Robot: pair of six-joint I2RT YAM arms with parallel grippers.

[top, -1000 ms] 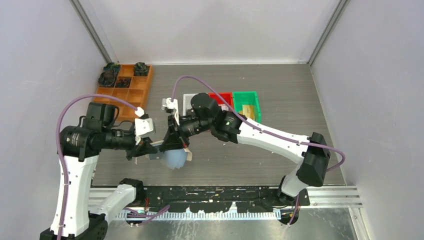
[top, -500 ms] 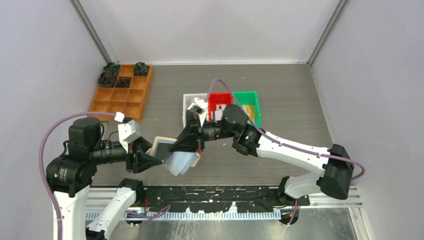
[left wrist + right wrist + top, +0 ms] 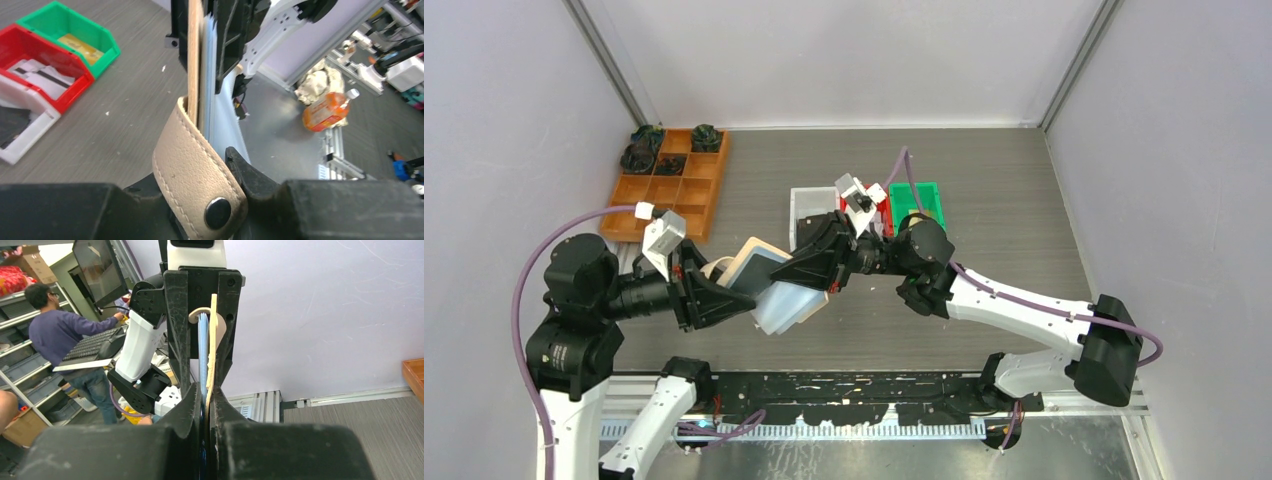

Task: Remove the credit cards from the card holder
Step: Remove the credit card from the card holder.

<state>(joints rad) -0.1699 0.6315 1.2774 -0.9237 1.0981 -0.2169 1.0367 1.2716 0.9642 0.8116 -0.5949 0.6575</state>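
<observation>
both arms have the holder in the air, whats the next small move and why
Probably tighten the left end effector on the strap: it sits in those jaws, grip unclear, while the right end effector is clamped on the opposite edge of the holder. It hangs mid-air, leaves pressed together, so a firm hold should precede spreading it.

White arm links point(image 3: 1014, 305), black joints point(image 3: 579, 280), black jaws, purple cables point(image 3: 524, 290).
</observation>
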